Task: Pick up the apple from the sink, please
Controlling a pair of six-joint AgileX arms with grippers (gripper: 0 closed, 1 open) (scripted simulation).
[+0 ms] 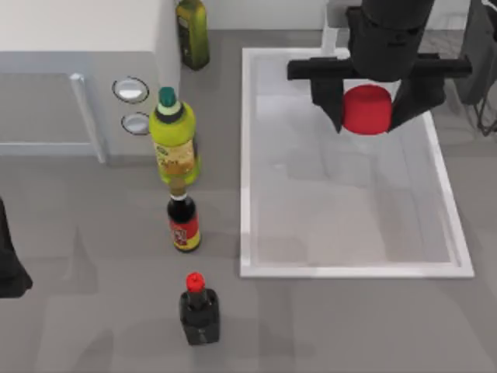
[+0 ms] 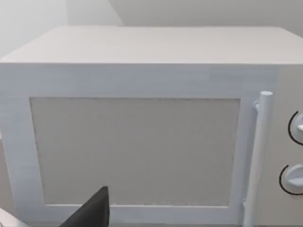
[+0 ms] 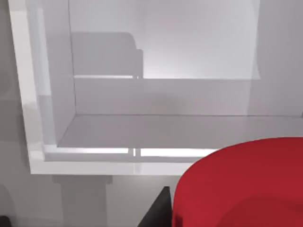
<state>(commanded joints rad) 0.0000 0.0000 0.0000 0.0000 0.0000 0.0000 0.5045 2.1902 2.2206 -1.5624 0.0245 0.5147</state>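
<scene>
Sitting squarely between the jaws of the right gripper point(image 1: 366, 109), the apple point(image 1: 366, 109) has a black finger pressed against each flank, so the jaws look clenched on it; whether it rests on the basin floor or is already lifted a little I cannot tell from above. In the right wrist view the apple point(image 3: 241, 184) bulks red just under the camera, with the pale grey bottom and raised white rim of the sink point(image 3: 33, 118) stretching away beyond it. The fruit is rounded with no real long axis, so the grasp needs no turning; as I judge it, what remains is a straight rise clear of the sink point(image 1: 245, 155), whose far rim lies just behind the jaws. Well off to the side of the jaws stand a yellow oil bottle point(image 1: 174, 140), a dark sauce bottle point(image 1: 184, 221) and a microwave point(image 1: 78, 54). Farthest away, the left arm point(image 1: 9, 264) is parked at the left edge of the tabletop, facing the microwave door point(image 2: 135, 151).
</scene>
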